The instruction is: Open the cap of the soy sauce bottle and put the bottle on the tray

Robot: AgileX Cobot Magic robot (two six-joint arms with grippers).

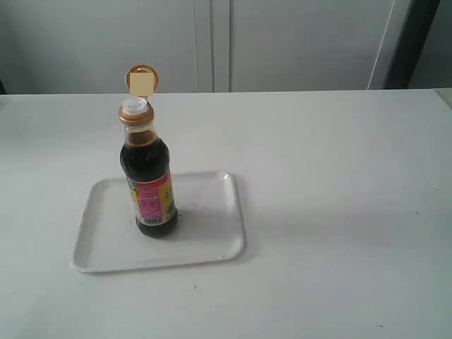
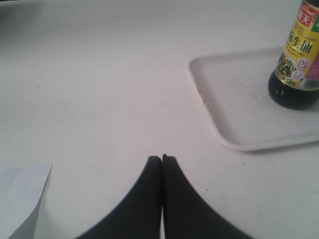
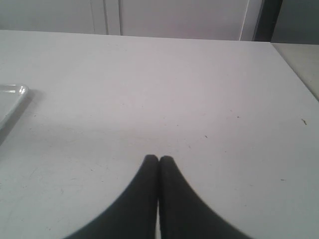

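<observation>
Soy sauce bottle (image 1: 149,185) upright on tray (image 1: 205,244), tray on table (image 1: 339,212).

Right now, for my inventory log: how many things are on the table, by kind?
Soy sauce bottle: 1
Tray: 1
White sheet, corner only in view: 1
Total: 3

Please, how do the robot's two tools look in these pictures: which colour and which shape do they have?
The left tool and the right tool look alike: each has two plain black fingers, broad at the base, curving in to narrow rounded tips. No cables or markings show. The arms themselves are outside every view.
</observation>
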